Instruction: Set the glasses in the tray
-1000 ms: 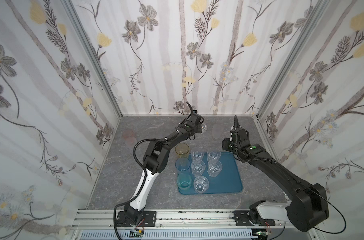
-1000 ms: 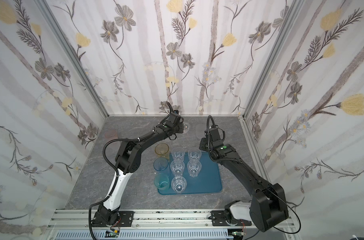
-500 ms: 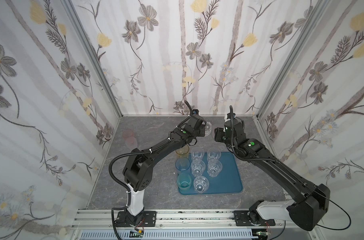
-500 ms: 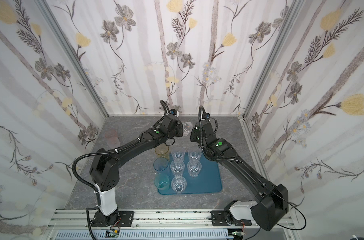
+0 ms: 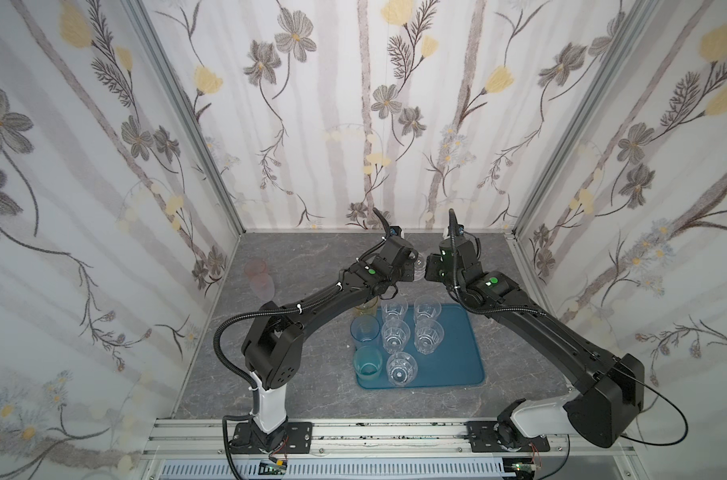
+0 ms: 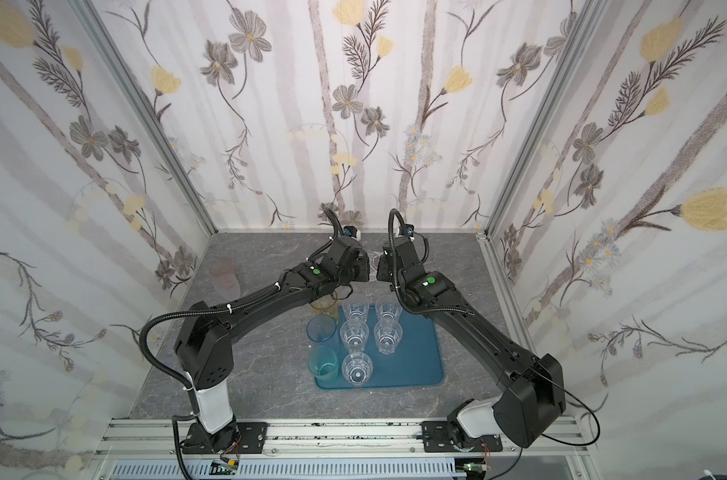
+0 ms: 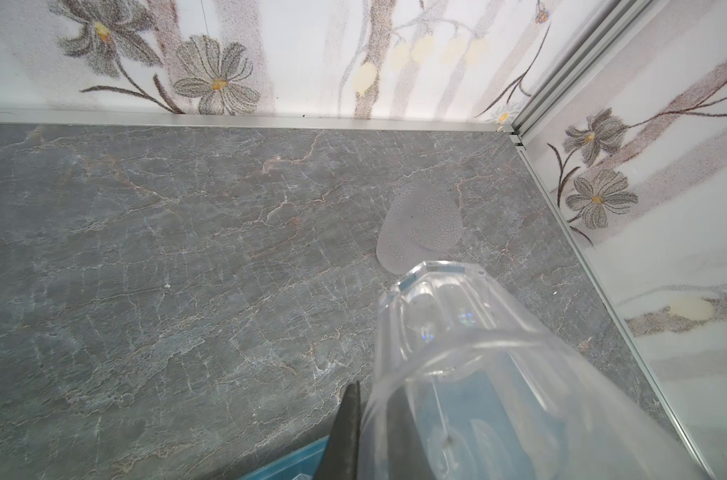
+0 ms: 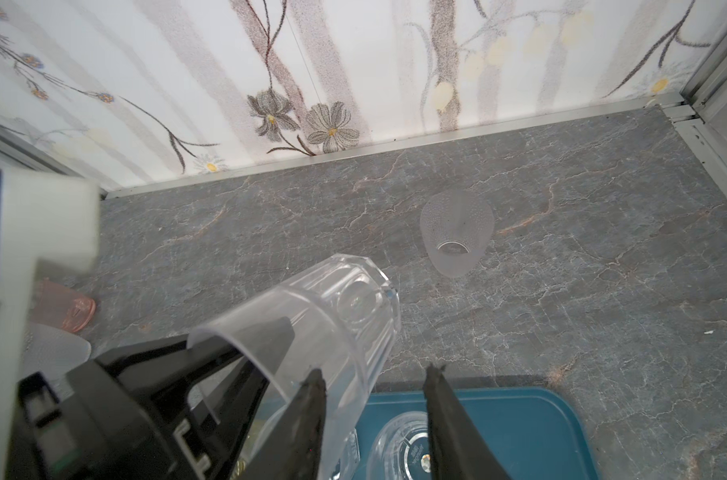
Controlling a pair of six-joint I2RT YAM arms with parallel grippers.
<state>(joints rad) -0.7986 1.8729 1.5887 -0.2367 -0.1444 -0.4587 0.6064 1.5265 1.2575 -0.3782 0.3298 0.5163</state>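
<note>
Left fingers (image 7: 347,436) pinching tilted tumbler (image 7: 457,353) rim, clear, faceted, thick-based

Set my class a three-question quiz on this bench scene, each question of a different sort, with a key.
1. True or false: the left end effector grips a clear tumbler.
2. How many clear ones stand in the tray? A three, B five, C eight.
3. Fill in: the pink tumbler rests on the ____, outside the tray.
Key: 1 true; 2 B; 3 table.
</note>
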